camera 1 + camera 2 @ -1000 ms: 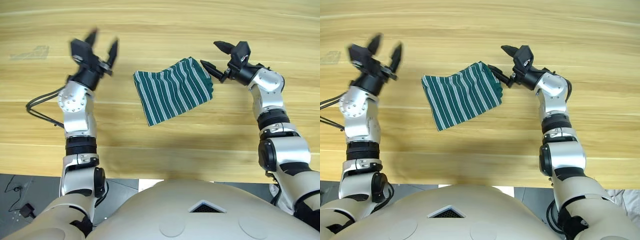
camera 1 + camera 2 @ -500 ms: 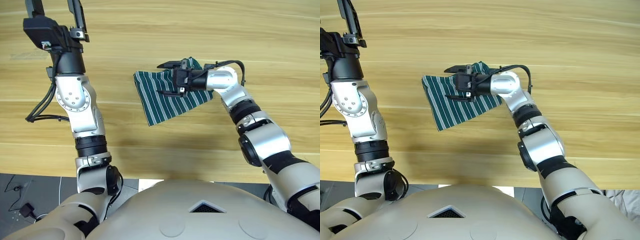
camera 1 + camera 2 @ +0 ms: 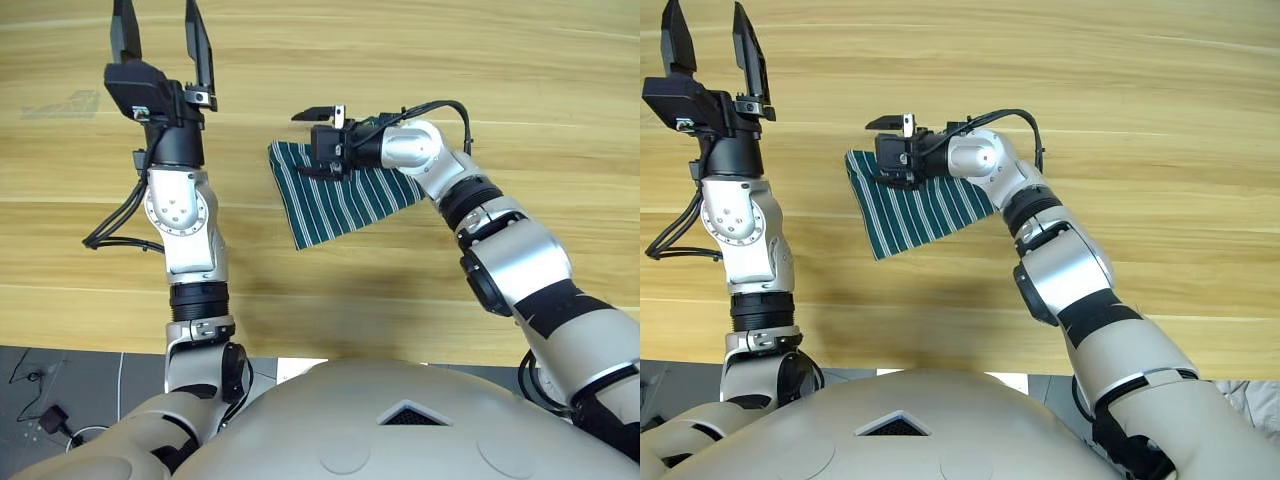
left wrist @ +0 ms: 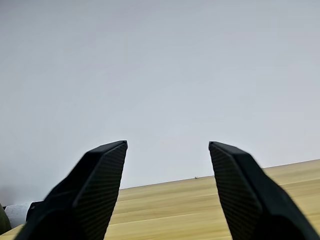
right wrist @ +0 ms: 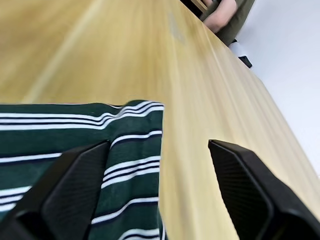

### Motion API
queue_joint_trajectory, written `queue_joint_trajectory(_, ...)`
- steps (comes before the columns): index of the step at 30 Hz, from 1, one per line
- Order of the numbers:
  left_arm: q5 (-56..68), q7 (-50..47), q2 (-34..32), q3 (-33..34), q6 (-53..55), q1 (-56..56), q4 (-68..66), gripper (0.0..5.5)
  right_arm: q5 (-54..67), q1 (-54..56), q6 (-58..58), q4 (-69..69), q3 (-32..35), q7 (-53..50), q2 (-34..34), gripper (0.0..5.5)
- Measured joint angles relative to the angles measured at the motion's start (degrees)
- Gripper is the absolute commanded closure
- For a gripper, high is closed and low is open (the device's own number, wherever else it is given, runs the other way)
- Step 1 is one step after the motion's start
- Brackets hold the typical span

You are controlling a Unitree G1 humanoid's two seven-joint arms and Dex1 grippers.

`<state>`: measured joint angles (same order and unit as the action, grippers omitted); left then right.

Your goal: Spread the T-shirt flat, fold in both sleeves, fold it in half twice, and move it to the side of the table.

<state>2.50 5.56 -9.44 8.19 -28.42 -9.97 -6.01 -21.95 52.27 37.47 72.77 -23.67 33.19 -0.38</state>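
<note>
Looking at this one, I'd say the folding is basically done. The T-shirt point(image 3: 345, 195) is a compact striped rectangle lying flat on the worktop point(image 3: 500, 60), so what's left is the last bit: getting it over to the side.

The right tool point(image 3: 315, 142) is over the T-shirt's corner on the robot's left, on the edge away from the robot. Its fingers are partly open and not closed on the cloth. In the right wrist view that corner of the fabric lies right in the gap between the two fingers. I can't tell if the lower finger is actually touching the cloth or just hanging above it.

The left tool point(image 3: 157, 25) is off to the left of the T-shirt, well apart from it. It's raised and pointing up, also partly open and holding nothing.

My guess for the next move is that the right tool has to settle onto that corner and pinch through all the layers, or press flat and drag. Catch only the top layer and the whole fold probably peels open as it slides. Low and slow seems like the call here.
</note>
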Motion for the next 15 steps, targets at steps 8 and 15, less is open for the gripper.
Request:
queue_joint_trajectory(8,0.15,1.13,0.55,-1.26,-0.29,0.81,-0.12,2.47,-9.86,1.56,-6.54,2.66,-8.39,-12.97,0.29,1.87)
queue_joint_trajectory(15,0.16,1.11,1.0,-1.4,-0.33,1.65,-0.12,2.47,-9.69,0.32,-9.2,2.69,-7.4,-19.09,-5.44,1.87)
